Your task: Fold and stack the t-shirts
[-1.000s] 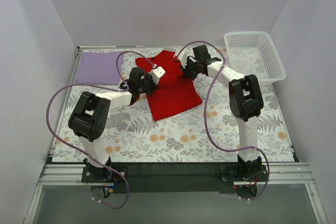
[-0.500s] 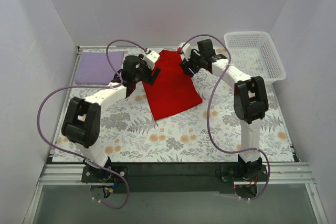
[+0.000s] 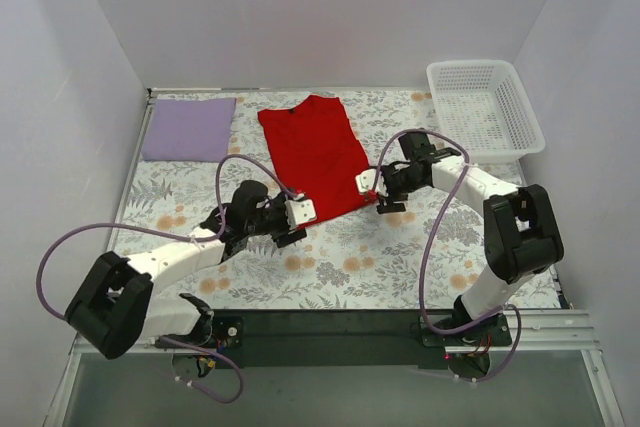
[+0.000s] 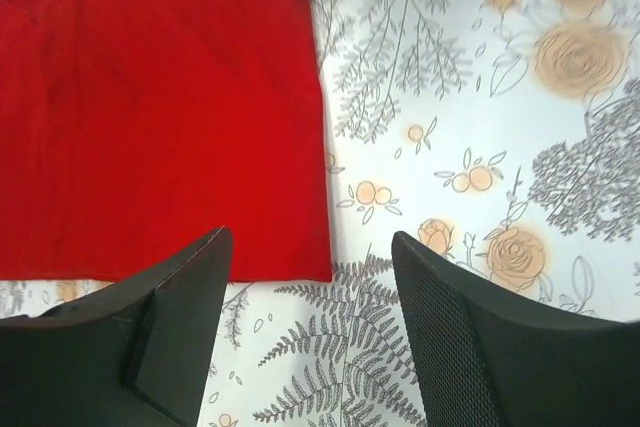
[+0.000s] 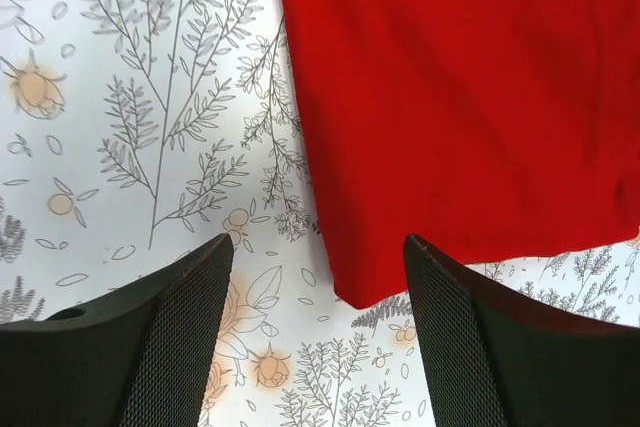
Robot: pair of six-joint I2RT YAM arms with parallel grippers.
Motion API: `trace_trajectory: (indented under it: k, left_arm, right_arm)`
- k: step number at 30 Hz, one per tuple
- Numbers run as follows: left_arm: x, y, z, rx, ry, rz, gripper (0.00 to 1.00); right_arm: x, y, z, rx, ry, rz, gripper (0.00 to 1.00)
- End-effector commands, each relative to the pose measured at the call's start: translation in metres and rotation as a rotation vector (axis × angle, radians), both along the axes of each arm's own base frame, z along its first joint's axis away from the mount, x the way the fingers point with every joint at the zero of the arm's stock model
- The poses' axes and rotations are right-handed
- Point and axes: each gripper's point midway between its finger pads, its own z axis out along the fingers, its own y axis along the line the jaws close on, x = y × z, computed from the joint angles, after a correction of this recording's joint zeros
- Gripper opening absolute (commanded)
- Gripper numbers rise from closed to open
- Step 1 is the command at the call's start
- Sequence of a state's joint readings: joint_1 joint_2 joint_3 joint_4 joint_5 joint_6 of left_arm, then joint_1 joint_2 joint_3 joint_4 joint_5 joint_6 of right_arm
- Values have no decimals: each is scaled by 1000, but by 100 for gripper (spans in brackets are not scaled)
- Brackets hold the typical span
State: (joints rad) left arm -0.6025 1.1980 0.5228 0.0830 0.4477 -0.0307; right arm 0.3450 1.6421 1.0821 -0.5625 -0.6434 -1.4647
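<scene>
Toward the back of the counter (image 3: pixel 420 267), middle: red t-shirt (image 3: pixel 312 152), flat, a long narrow shape, skewed, far end leaning left, near edge swung right. Back-left corner: lavender t-shirt (image 3: pixel 188 129), flat rectangle, edges square to the counter, near the red one but apart, with a bare strip of floral cover between. Back-right corner: white lattice basket (image 3: pixel 485 107), apart from the red cloth, bare counter in the gap.

At the near-left corner of the red t-shirt: left fingers (image 3: pixel 292 229), wide apart, nothing held. In the left wrist view: straight side edge and straight near edge meeting in a sharp corner, that corner inside the gap between the fingers, closer to the picture-right one. Bare floral counter under the rest of the gap and out to the right. Contact with the cloth — cannot tell.

At the near-right corner: right fingers (image 3: pixel 386 195), wide apart too, nothing held. In the right wrist view: near edge slightly wavy, corner rounded, sitting in the gap just ahead of the fingertips, bare counter to the picture-left.

Near half of the counter bare across its width apart from the two arms. More open floral cover right of the red t-shirt, up to the basket.
</scene>
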Motion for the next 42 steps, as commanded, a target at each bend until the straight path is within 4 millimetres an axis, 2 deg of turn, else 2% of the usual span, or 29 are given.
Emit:
trace_trajectory:
  k: [1, 6, 7, 11, 17, 18, 23, 25, 27, 28, 29, 30, 32, 33, 35, 36, 37, 38, 39, 40, 42]
  left_arm:
    - [15, -4, -6, 55, -66, -8, 63]
    - [31, -10, -21, 90, -94, -18, 62]
    - [31, -11, -31, 106, -70, -24, 62]
    - [33, -14, -46, 137, -38, -41, 58]
    - [37, -6, -62, 186, -37, -16, 54]
    - [42, -1, -64, 206, -48, 15, 47]
    - [58, 8, -75, 265, -73, 86, 33]
    - [64, 12, -80, 291, -84, 112, 25]
    - [64, 14, -85, 301, -77, 117, 18]
    - [64, 14, -85, 298, -75, 115, 7]
    - [62, 12, -85, 292, -67, 110, 0]
    - [61, 12, -83, 282, -68, 111, 0]
    - [53, 8, -78, 256, -64, 85, 0]
    - [51, 5, -67, 233, -84, 78, 0]
    - [33, 2, -66, 233, -72, 37, 0]
    - [24, -4, -54, 202, -88, 2, 0]
    - [3, -7, -60, 218, -59, -48, 0]
    - [-8, -11, -58, 212, -46, -82, 0]
    - [-22, -17, -48, 187, -42, -127, 0]
    - [-47, -20, -55, 209, 19, -176, 0]
    - [-69, -23, -48, 203, 43, -201, 0]
  right_arm:
    - [27, 4, -4, -51, -145, 7, 75]
    - [45, 8, -27, -112, -135, -26, 71]
    - [48, 8, -30, -120, -137, -31, 71]
    - [50, 7, -42, -139, -122, -32, 69]
    - [52, 8, -53, -145, -104, -43, 65]
    - [52, 8, -54, -146, -100, -45, 63]
    - [51, 8, -56, -143, -90, -47, 54]
    - [51, 8, -57, -145, -86, -47, 48]
    - [50, 8, -59, -147, -78, -49, 36]
    - [49, 7, -60, -147, -75, -48, 33]
    - [48, 7, -61, -147, -70, -48, 29]
    - [46, 6, -63, -151, -62, -49, 19]
    - [40, 5, -61, -149, -56, -41, 10]
    - [32, 3, -64, -153, -39, -34, 2]
    - [15, -1, -55, -142, -22, -9, 1]
    - [-1, -7, -60, -150, 7, 5, 1]
    - [-16, -10, -50, -147, 18, 20, 1]
    - [-26, -14, -47, -148, 22, 35, 1]
    - [-37, -17, -45, -150, 39, 42, 1]
    - [-60, -26, -40, -157, 63, 52, 1]
    - [-85, -35, -37, -163, 86, 66, 1]
